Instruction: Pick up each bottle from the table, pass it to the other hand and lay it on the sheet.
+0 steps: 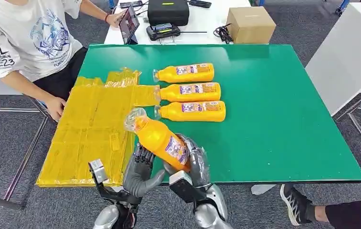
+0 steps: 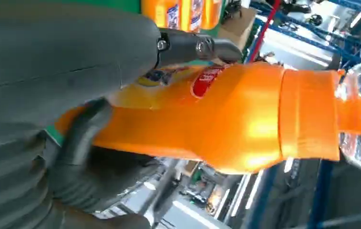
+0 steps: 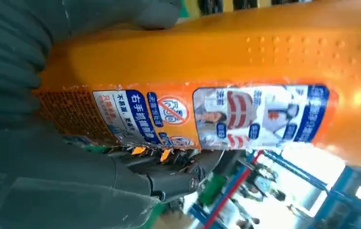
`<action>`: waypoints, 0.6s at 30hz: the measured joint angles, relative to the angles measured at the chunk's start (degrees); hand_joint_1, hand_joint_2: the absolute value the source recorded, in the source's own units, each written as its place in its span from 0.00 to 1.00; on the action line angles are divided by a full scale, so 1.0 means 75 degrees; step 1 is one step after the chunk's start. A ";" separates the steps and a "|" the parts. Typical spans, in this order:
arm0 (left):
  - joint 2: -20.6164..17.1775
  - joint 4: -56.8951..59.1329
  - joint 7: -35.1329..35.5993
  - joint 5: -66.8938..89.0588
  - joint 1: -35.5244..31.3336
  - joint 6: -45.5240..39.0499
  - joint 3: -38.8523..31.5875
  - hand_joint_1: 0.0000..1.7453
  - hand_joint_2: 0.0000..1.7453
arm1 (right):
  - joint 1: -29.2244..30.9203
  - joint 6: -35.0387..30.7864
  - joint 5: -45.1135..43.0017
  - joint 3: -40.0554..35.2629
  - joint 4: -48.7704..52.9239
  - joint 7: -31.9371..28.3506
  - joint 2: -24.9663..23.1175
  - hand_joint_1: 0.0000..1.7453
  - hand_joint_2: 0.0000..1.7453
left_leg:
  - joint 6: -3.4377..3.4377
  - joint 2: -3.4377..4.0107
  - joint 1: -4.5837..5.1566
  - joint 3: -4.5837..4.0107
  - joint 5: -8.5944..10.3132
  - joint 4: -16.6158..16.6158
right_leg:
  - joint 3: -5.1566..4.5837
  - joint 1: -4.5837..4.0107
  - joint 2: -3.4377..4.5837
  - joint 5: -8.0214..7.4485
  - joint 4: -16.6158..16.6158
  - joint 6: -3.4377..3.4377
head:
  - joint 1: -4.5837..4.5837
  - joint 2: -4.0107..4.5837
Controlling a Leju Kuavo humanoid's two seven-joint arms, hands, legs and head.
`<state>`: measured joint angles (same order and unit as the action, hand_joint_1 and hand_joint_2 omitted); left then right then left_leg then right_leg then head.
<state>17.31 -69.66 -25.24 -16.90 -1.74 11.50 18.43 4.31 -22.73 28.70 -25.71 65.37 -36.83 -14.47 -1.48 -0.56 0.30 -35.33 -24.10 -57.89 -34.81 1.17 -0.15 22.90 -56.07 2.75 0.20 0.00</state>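
An orange bottle (image 1: 160,140) with a clear cap is held tilted above the table's near edge, cap pointing to the far left. My left hand (image 1: 141,172) is open near it on the left, and my right hand (image 1: 195,164) grips it from the right. In the left wrist view the left hand (image 2: 49,95) is open near the bottle (image 2: 226,119). In the right wrist view the right hand (image 3: 35,167) closes around the labelled bottle (image 3: 216,62). Three more orange bottles (image 1: 185,73) (image 1: 190,91) (image 1: 192,111) lie side by side on the green table (image 1: 273,109). The yellow sheet (image 1: 87,129) covers the table's left part.
A person sits at the far left with a hand (image 1: 54,107) on the sheet's edge. Behind the green table a white table carries a cardboard box (image 1: 251,24), a black case (image 1: 168,10) and a tablet (image 1: 128,24). Someone's shoe (image 1: 295,202) is at the lower right.
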 measured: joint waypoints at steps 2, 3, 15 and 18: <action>-0.0009 0.0035 0.0003 -0.0012 -0.0001 -0.0003 -0.0006 0.00 1.00 | 0.0050 -0.0023 -0.0015 -0.0125 -0.0224 -0.0015 -0.0073 1.00 1.00 | -0.0001 -0.0001 0.0002 -0.0001 0.0000 0.0000 | 0.0001 0.0002 0.0000 0.0000 0.0001 0.0000 | -0.0003 0.0000; -0.0023 0.0049 0.0003 -0.0014 -0.0005 -0.0009 -0.0006 0.00 1.00 | 0.0080 -0.0026 -0.0015 -0.0163 -0.0302 -0.0017 -0.0093 1.00 1.00 | -0.0001 -0.0002 0.0003 -0.0002 0.0001 0.0000 | 0.0000 0.0003 -0.0001 0.0000 0.0001 0.0000 | -0.0003 0.0000; -0.0114 0.0146 0.0003 -0.0009 -0.0045 -0.0079 -0.0058 0.00 1.00 | 0.0172 0.0055 0.0009 -0.0455 -0.0527 0.0076 -0.0113 1.00 1.00 | -0.0001 -0.0001 0.0004 -0.0004 -0.0001 -0.0001 | -0.0004 0.0003 0.0000 0.0000 0.0002 0.0001 | -0.0003 0.0000; -0.0114 0.0163 0.0003 -0.0009 -0.0044 -0.0105 -0.0119 0.00 1.00 | 0.0200 0.0087 0.0018 -0.0591 -0.0579 0.0114 -0.0116 1.00 1.00 | -0.0001 -0.0001 0.0003 -0.0004 0.0000 -0.0001 | -0.0004 0.0002 0.0000 0.0000 0.0002 0.0000 | -0.0003 0.0000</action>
<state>16.46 -68.43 -25.22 -16.96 -2.07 10.71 17.53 5.81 -22.08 28.83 -30.14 61.02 -35.98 -15.34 -1.49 -0.57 0.33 -35.36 -24.10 -57.90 -34.84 1.18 -0.15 22.90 -56.06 2.75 0.17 0.00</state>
